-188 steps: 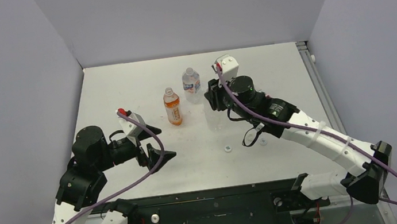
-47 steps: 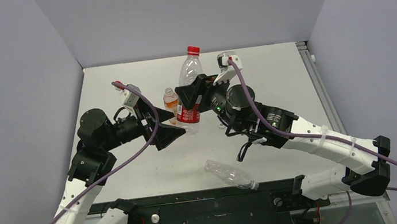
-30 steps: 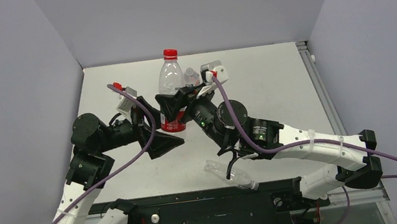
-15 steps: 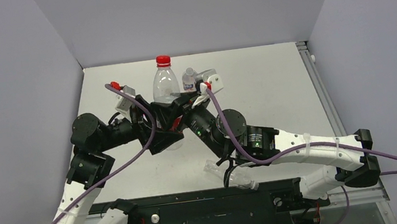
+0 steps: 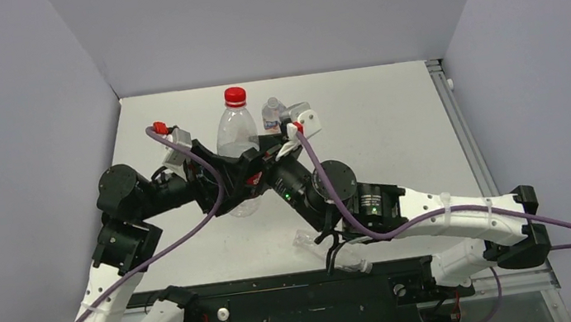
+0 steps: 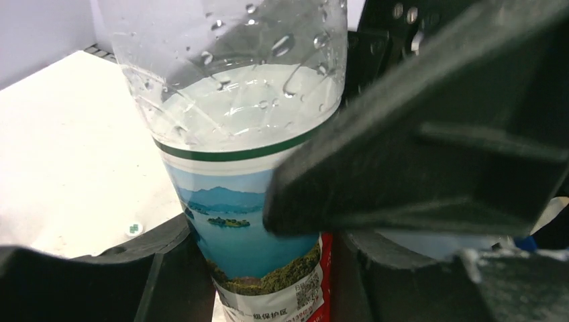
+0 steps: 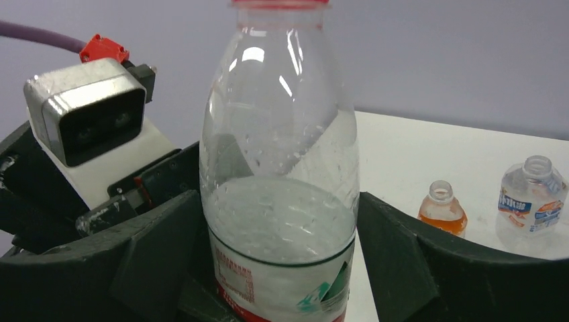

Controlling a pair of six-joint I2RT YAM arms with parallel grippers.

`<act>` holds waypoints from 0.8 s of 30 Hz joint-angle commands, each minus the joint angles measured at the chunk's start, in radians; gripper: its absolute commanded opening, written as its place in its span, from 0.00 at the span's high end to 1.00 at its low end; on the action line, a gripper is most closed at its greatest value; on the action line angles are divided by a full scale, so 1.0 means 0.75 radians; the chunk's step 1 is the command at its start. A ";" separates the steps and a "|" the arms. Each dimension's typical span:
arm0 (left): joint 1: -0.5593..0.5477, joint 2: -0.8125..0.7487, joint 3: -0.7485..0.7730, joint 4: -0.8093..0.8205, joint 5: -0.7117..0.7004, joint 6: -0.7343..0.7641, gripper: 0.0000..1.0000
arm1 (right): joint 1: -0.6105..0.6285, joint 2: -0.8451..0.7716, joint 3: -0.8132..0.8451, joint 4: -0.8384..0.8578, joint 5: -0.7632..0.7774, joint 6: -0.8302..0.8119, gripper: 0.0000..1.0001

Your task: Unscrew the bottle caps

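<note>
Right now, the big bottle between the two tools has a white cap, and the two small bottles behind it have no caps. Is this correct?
Wrong colour. The big bottle between the left tool and right tool has a red cap, seen in the top external view; the orange bottle and clear small bottle behind it have no caps.

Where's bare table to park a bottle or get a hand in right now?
Free: far right, between the small clear bottle and the side rail; also the near strip between the left arm and the lying bottle. Crowded: centre, where the right arm and left arm flank the red-capped bottle.
</note>
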 commanded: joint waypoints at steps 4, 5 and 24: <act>0.003 -0.087 0.032 -0.259 -0.057 0.539 0.72 | -0.139 -0.093 0.262 -0.347 -0.223 0.186 0.18; 0.003 -0.093 0.028 -0.293 -0.064 0.576 0.72 | -0.147 -0.087 0.318 -0.372 -0.244 0.185 0.18; -0.005 -0.134 -0.027 -0.413 -0.146 0.793 0.78 | -0.185 0.171 0.739 -0.715 -0.415 0.179 0.34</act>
